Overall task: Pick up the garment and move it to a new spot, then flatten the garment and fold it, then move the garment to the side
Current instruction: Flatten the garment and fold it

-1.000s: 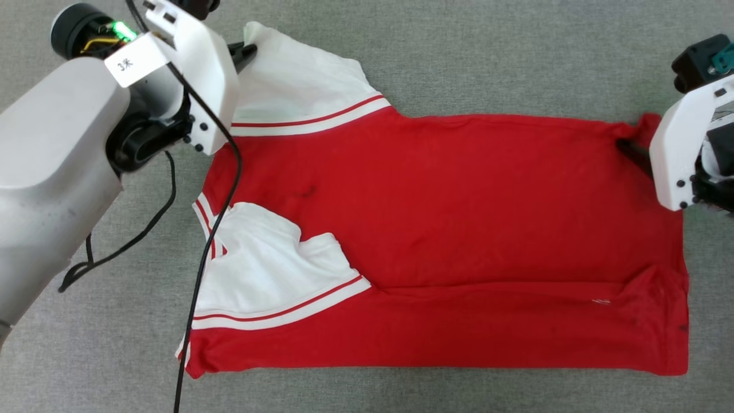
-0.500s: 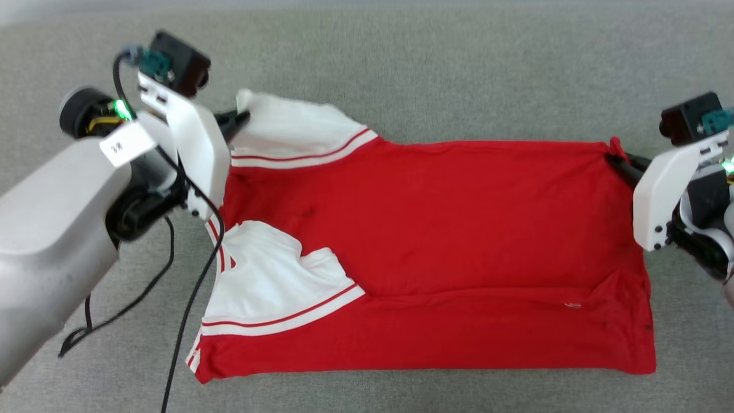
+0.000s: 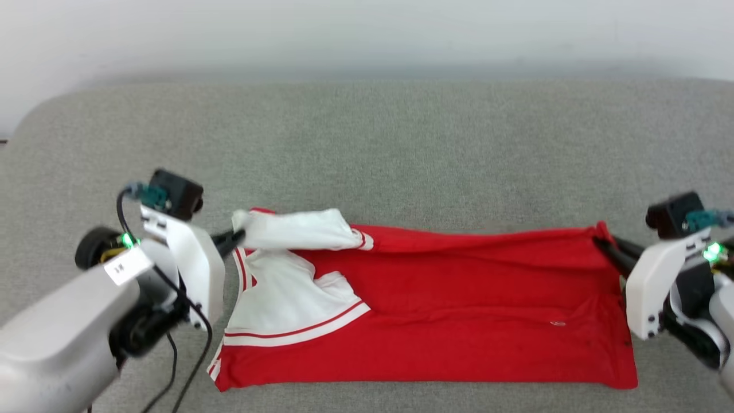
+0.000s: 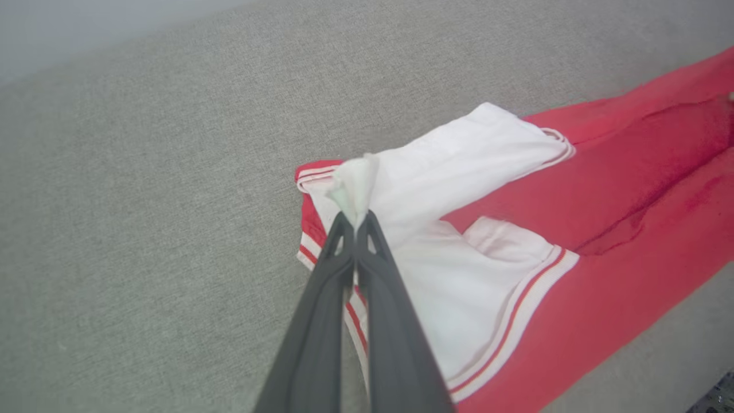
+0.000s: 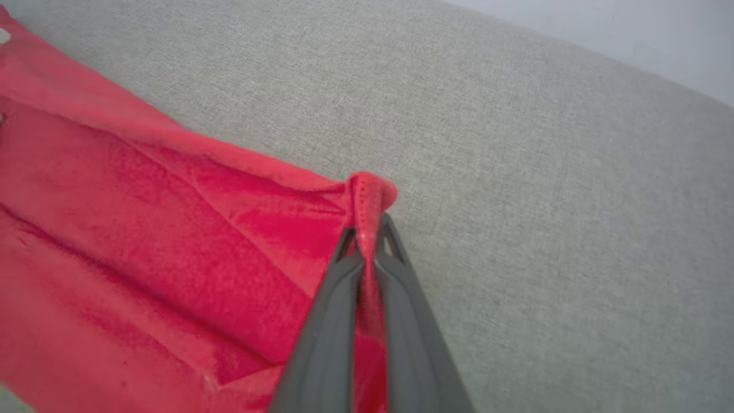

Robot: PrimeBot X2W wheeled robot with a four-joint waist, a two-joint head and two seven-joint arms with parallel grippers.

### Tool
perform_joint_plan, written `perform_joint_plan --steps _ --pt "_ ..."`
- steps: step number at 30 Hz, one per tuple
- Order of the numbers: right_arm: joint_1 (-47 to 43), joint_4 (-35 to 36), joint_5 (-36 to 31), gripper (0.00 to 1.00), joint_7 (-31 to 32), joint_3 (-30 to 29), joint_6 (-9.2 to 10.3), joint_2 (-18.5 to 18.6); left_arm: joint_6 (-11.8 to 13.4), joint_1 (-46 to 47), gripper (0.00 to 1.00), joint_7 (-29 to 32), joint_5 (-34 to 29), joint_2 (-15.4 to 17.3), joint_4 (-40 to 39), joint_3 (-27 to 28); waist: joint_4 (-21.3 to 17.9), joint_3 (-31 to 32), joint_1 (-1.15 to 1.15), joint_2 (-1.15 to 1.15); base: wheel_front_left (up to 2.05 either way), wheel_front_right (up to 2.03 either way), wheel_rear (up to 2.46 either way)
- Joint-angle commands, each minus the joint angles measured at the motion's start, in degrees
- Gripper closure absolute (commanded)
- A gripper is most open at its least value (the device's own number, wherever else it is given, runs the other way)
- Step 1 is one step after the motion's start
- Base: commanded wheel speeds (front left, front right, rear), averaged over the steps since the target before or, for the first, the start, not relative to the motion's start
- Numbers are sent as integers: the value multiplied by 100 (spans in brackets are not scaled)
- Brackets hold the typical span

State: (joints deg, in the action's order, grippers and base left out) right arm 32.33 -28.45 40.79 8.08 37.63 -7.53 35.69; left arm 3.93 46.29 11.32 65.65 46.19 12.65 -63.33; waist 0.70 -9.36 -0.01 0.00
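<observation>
Grey woven surface [image 3: 401, 143], pale wall [image 3: 344, 34] behind; left tool [image 4: 356, 222] and right tool [image 5: 367, 229] pinch the garment [image 3: 459, 298].

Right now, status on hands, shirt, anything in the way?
Left hand shut on white sleeve tip. Right hand shut on red hem corner. T-shirt partly folded, far edge lifted. Black cable dangling beside collar end.

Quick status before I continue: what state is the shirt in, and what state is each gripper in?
garment: lying part-folded on the grey surface, near sleeve folded onto the red body, far edge held at both ends.
left gripper: shut on the tip of the far white sleeve.
right gripper: shut on the red corner at the opposite end.
</observation>
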Motion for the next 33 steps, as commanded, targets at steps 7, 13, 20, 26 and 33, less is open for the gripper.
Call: perform_joint_plan --steps 7,13,20,26,33 --pt "-1029 397 10 100 -38 -312 9 172 262 -911 100 -238 286 116 -319 -162 69 390 1 0 0 0 0" --pt "-1708 681 -66 100 65 -668 9 58 387 -1397 100 -369 449 135 -375 -252 49 411 1 0 0 0 0" --pt "-2186 748 -209 0 100 -1094 8 -317 507 -1563 0 -661 407 28 -119 -230 13 305 1 0 0 0 0" --pt "-2447 1336 10 0 133 -1535 8 -184 790 -1773 0 -1521 220 -53 -143 -8 45 523 1 0 0 0 0" --pt "-2707 2090 251 0 663 -2269 7 208 1480 -2029 0 -2472 -122 -118 -276 324 91 648 1 0 0 0 0"
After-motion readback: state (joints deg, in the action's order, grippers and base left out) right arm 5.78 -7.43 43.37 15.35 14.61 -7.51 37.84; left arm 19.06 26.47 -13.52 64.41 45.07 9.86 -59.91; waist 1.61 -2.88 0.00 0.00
